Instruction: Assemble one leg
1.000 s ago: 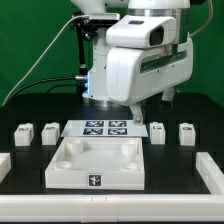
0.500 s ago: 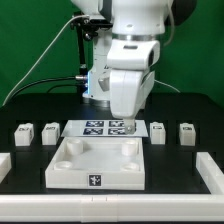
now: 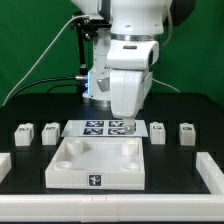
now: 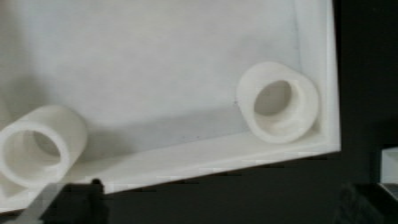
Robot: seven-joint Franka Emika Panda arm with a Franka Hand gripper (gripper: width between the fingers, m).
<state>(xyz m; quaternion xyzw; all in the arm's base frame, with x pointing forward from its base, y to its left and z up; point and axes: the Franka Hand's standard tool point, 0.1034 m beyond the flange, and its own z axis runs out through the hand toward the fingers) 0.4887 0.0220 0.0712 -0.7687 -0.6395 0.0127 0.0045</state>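
Note:
Four small white legs with square tags stand in a row on the black table: two at the exterior view's left [image 3: 24, 131] [image 3: 49, 131] and two at its right [image 3: 157, 131] [image 3: 186, 131]. My gripper [image 4: 231, 205] hangs above the far edge of the large white piece with recessed pockets [image 3: 95, 165], over the marker board [image 3: 98, 128]. In the wrist view its two dark fingertips [image 4: 80, 200] stand wide apart with nothing between them, so it is open and empty. That view shows two round pockets [image 4: 276, 100] of the white piece. The fingertips show in the exterior view.
White rails lie at the table's left [image 3: 4, 164], right [image 3: 210, 170] and front [image 3: 110, 205] edges. The robot base and a cable stand behind, before a green backdrop.
Since a second ago the wrist has turned and shifted towards the exterior view's left, now narrower above the marker board. In the last half second it has barely moved. The parts have not moved.

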